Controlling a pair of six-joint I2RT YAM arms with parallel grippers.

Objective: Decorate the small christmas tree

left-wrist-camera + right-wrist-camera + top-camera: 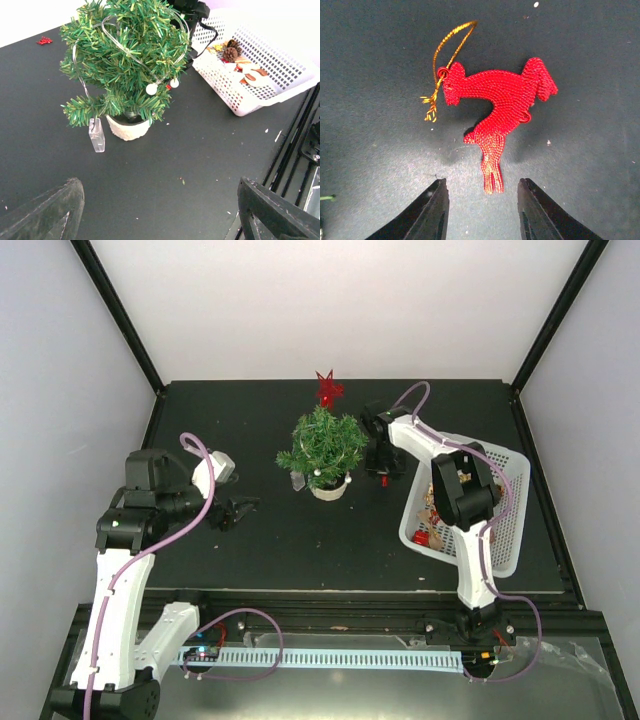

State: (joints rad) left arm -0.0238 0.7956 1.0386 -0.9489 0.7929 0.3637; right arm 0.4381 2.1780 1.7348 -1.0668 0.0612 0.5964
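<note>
Red ornament (495, 100) on the table (250, 540), tail between the right gripper's (482, 182) parted jaws — untouched. My left gripper (160, 182) gapes wide, well apart from the small christmas tree (322, 445) mid-table; basket (505, 530) near right edge.

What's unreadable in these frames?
- Top view: ornament almost fully hidden under the right gripper.
- Top view: basket contents mostly covered by the right arm.
- Top view: tree branches hide part of its pot.
- Left wrist view: left gripper finger bases cut off by the bottom edge.
- Left wrist view: red bit at the back, too small to identify.
</note>
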